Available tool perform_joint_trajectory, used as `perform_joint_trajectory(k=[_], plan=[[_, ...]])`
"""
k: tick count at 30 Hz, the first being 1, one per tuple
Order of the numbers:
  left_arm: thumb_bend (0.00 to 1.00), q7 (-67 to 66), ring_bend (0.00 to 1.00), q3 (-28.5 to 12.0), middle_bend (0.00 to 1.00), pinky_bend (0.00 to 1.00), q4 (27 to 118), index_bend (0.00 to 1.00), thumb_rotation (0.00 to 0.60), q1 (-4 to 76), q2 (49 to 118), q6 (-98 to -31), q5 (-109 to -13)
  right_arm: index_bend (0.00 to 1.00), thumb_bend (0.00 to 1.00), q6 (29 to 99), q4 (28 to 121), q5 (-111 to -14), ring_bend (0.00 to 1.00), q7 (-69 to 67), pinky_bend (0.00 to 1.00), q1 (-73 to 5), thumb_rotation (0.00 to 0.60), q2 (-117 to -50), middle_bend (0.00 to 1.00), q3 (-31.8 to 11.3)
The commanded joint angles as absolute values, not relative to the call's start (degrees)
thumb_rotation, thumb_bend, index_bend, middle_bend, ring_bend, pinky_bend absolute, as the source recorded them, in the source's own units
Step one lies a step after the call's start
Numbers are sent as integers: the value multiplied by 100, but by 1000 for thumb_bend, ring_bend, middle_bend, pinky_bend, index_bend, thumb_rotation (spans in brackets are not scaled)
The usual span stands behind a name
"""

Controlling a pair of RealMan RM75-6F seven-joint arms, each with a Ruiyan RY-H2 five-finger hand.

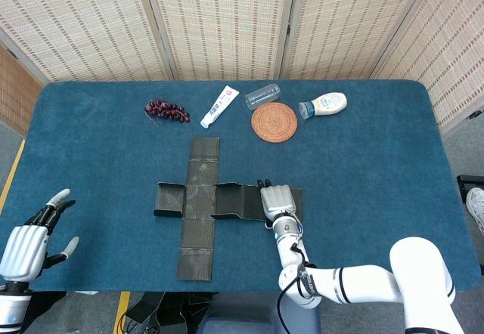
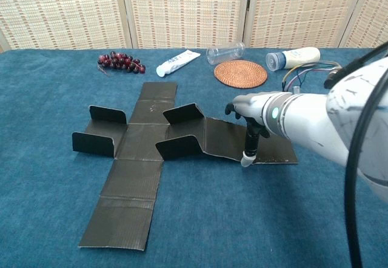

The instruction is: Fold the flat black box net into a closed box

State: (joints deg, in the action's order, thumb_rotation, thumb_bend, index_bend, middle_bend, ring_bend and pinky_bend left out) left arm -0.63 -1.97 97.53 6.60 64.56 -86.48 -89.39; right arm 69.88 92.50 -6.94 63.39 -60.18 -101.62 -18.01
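Hovering right hand (image 2: 251, 111) over box net's (image 2: 151, 153) right panel, fingers spread, thumb tip down at edge; left hand (image 1: 30, 237) spread, idle.

One box net (image 1: 204, 205), two bottles (image 1: 323, 106), one coaster (image 1: 274, 122)

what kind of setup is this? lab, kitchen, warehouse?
Most likely a lab or demo bench, not a kitchen: a blue cloth-covered table fenced by woven folding screens, with unrelated props lined up along the far edge: grapes, toothpaste tube, woven coaster.
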Motion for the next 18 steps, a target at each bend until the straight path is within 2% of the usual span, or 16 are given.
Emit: perform_joint_trajectory(k=[1,18], plan=[[267,-42,250,-202,130,426,9733,182,600,662,6454,-8644,-8930,64,0,6987,9121,-602,790,6442,911,-6132,600,-10257,105,-1843],[267,161,250,-216,130,425,9532,179,600,678,6498,-8590,-8877,64,0,6921,8536,-290,790,6731,911,-6509,600,-10683,119,-1984]])
